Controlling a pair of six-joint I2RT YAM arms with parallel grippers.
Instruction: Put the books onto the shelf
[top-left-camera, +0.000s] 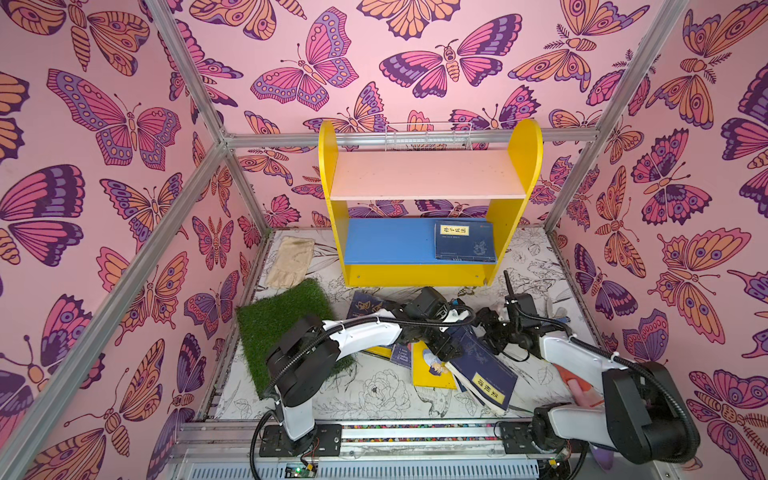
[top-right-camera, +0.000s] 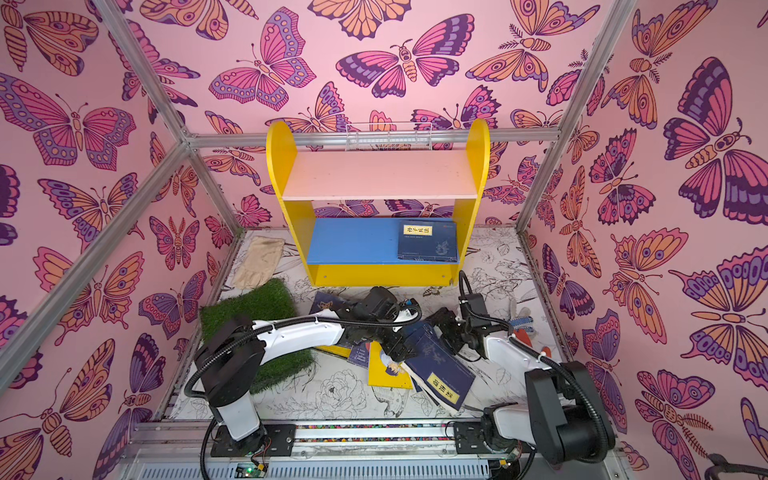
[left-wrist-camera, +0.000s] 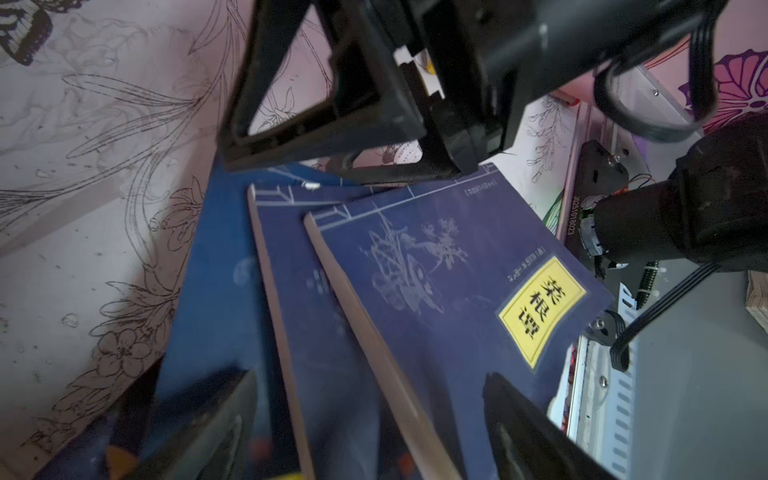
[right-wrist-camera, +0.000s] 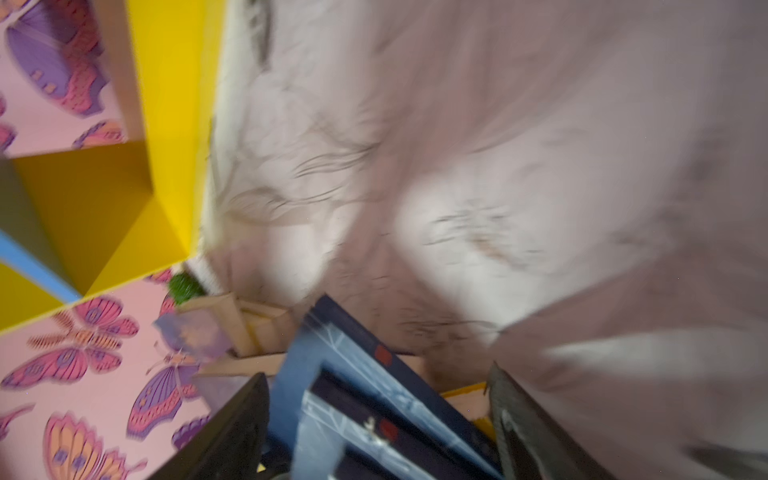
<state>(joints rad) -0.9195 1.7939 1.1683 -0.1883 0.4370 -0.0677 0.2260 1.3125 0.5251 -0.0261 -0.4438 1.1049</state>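
Books, thin navy paperbacks with yellow title labels (top-left-camera: 484, 374), lie heaped on the floral-printed table (top-left-camera: 374, 399) before the yellow two-tier shelf (top-left-camera: 525, 166); judged light, floppy, slick-covered; best pinched at the spine edge; left gripper (left-wrist-camera: 365, 415) and right gripper (right-wrist-camera: 374, 428) both gape over the heap.

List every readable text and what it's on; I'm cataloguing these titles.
"菜根谭": yellow label on the top book of the pile.
"孙子兵法": title label on the shelved book, on the shelf's blue board.
"JQ251018023": pale edge strip, in the left wrist view.
Smaller print on both covers and the other books' titles: too small or blurred to read.
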